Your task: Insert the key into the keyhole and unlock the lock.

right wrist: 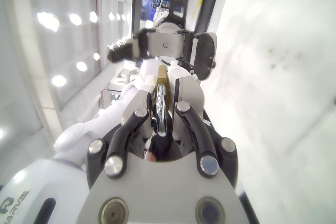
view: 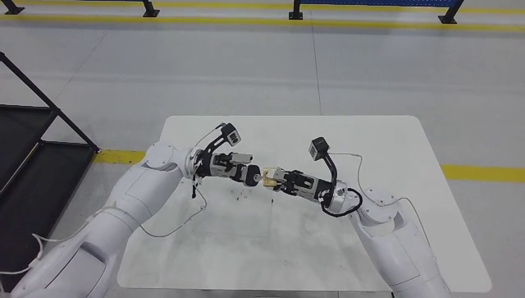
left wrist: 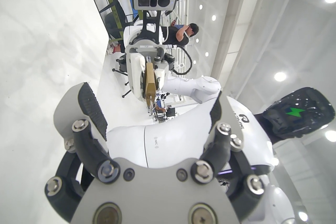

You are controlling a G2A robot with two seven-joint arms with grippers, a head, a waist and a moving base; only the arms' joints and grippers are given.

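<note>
- The right hand [right wrist: 160, 84] is pinched on a small brass padlock [right wrist: 161, 76] with a shiny silver shackle [right wrist: 160, 104]. It holds the padlock up off the white table [view: 410, 158], near the table's middle.
- The shackle points back toward the right wrist, so the brass body juts forward out of the fingers. This probably leaves the keyhole end bare and facing the other arm.
- The left hand [view: 253, 177] is just beside the padlock and faces it head-on. Its 2 black ribbed pads [left wrist: 90, 107] are spread wide with nothing between them.
- In the left wrist view the padlock is edge-on between the white fingers of the right hand. This suggests the 2 hands are lined up on 1 axis so that a key could travel straight in.
- A small stub seems to stick out of the padlock's near end in that view. It could be the key already seated in the keyhole, but it is too small to tell for sure.
- If it is the key, the open left hand would next need to close on its head and turn it while the right hand braces the body against the twist.
- The main risk is the padlock rotating in the pinch, since it is gripped only across its flat faces.
</note>
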